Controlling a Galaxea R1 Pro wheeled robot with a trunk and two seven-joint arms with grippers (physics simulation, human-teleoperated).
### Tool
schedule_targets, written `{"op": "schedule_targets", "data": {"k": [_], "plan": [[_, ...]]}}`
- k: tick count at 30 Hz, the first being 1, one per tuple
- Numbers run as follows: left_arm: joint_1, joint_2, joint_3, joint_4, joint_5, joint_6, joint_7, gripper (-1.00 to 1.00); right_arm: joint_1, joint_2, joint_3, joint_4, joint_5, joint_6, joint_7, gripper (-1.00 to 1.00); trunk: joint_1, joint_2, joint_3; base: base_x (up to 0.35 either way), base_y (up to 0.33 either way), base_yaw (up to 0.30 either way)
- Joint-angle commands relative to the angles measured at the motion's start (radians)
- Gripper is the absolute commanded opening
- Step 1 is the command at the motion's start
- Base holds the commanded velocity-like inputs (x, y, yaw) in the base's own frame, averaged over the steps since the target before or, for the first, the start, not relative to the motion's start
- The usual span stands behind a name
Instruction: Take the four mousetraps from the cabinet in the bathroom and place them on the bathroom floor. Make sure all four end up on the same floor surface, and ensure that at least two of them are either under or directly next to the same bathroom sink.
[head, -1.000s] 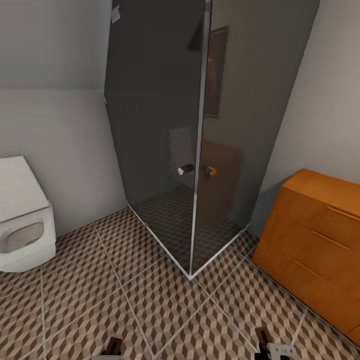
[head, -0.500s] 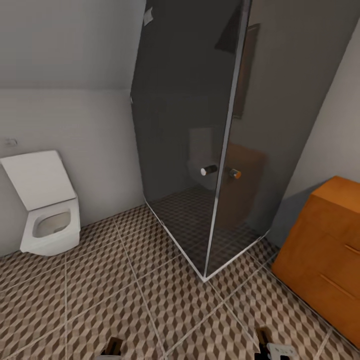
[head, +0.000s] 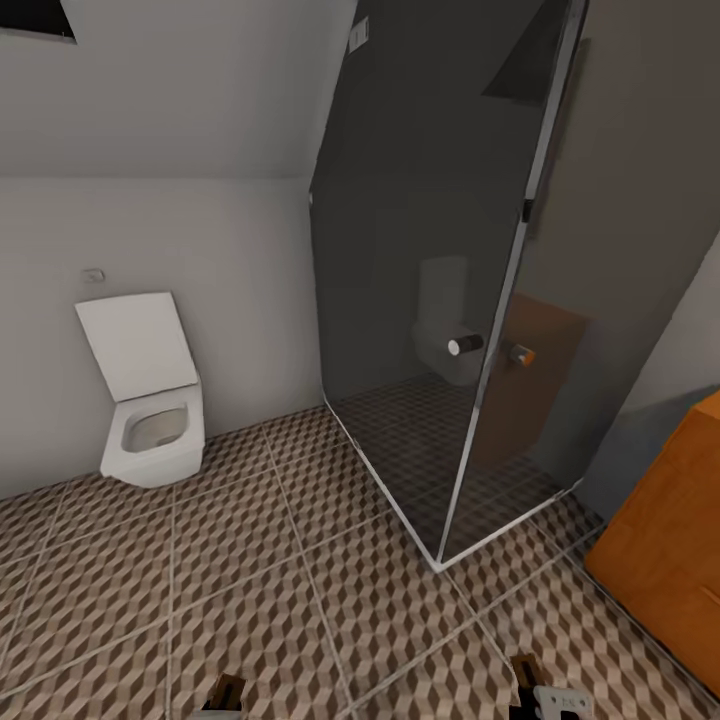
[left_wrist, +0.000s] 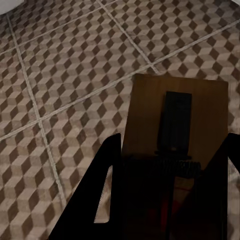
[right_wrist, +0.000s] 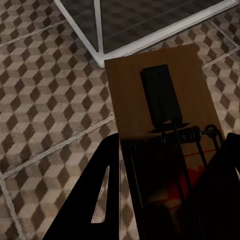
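Two mousetraps, one clamped in each pincer above the bathroom floor (head: 300, 590).
Left pincer (left_wrist: 167, 165) grips one mousetrap (left_wrist: 175, 117); right pincer (right_wrist: 167, 170) grips another mousetrap (right_wrist: 157, 95) near the glass shower (head: 450, 300); cabinet (head: 665, 550) stands at right, toilet (head: 150, 400) at left.

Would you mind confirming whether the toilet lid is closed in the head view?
No, the white square toilet has its lid raised against the wall, leaving the bowl open.
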Motion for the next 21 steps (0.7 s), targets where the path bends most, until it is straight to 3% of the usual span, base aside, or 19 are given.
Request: {"op": "schedule_targets", "data": {"k": [1, 21], "plan": [[-0.001, -0.001, -0.008, 0.003, 0.004, -0.004, 0.005, -1.00, 0.000, -0.001, 0.008, 0.000, -0.012, -0.004, 0.003, -1.00, 0.000, -0.001, -0.001, 0.000, 0.000, 0.255], [-0.001, -0.001, -0.008, 0.004, 0.004, -0.004, 0.005, -1.00, 0.000, -0.001, 0.008, 0.000, -0.012, -0.004, 0.003, -1.00, 0.000, -0.001, -0.001, 0.000, 0.000, 0.255]]}}
